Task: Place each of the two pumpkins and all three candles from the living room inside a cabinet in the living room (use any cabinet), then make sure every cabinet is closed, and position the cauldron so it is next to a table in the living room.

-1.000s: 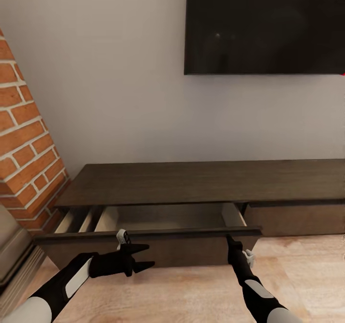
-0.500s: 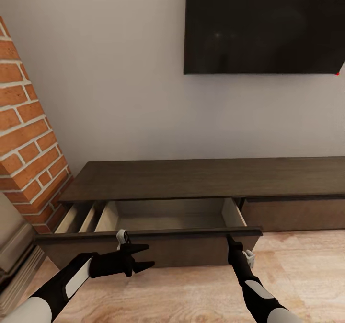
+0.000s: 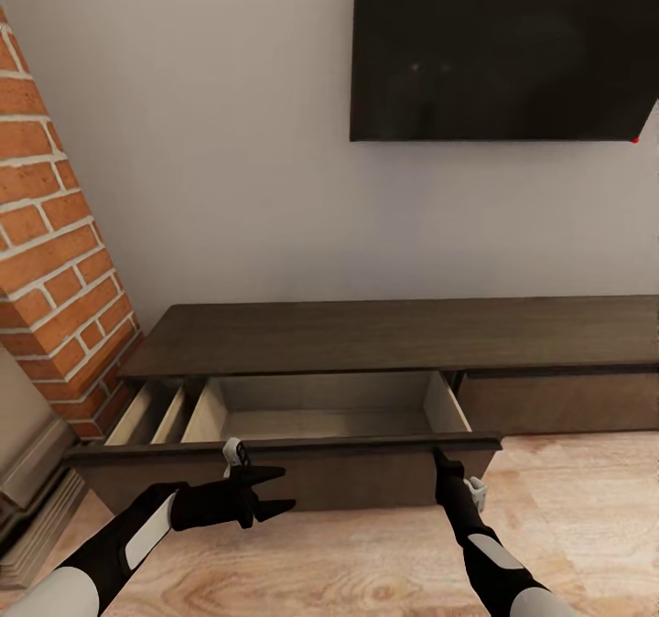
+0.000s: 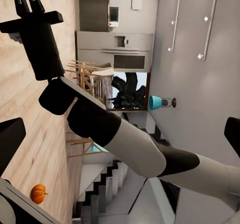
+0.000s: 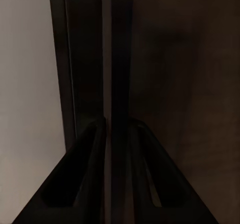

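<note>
Cabinet (image 3: pixel 384 338) (right end) beyond the picture's edge

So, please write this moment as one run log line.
cabinet drawer: open | right pincer: shut on drawer front | left pincer: open | pumpkin: on floor

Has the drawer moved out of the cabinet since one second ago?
Yes. The drawer front, clamped by the right end effector, now stands farther out from the cabinet top; more interior shows.
</note>
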Tool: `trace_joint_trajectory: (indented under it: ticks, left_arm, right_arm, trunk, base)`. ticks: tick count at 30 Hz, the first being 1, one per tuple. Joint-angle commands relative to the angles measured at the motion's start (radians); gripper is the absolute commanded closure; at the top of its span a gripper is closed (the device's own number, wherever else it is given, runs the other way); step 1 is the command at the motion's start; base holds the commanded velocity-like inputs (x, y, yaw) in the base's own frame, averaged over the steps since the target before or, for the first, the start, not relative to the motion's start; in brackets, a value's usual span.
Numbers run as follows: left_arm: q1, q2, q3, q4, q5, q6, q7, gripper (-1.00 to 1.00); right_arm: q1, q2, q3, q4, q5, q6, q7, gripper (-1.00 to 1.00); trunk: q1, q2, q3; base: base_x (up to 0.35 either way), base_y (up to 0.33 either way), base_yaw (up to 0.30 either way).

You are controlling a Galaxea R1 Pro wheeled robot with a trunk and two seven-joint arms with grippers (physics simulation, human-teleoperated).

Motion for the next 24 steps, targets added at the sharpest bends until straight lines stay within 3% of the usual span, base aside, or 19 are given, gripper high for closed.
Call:
trace_joint_trajectory:
  ticks: [1,24]
  left_arm:
    - [-0.001,0.001,-0.004,0.001,0.004,0.009,-0.004,-1.00]
    - [-0.001,0.002,-0.004,0.001,0.005,0.009,-0.004,-1.00]
  right_arm:
    - [-0.001,0.001,0.020,-0.005,0.008,0.002,0.022,1.00]
    - [-0.001,0.001,0.020,-0.005,0.008,0.002,0.022,1.00]
  trunk:
    - [-0.001,-0.001,-0.001]
    - [-0.001,-0.001,-0.001]
  base:
    - [-0.039,0.000,0.000]
    - [-0.063,0.000,0.000]
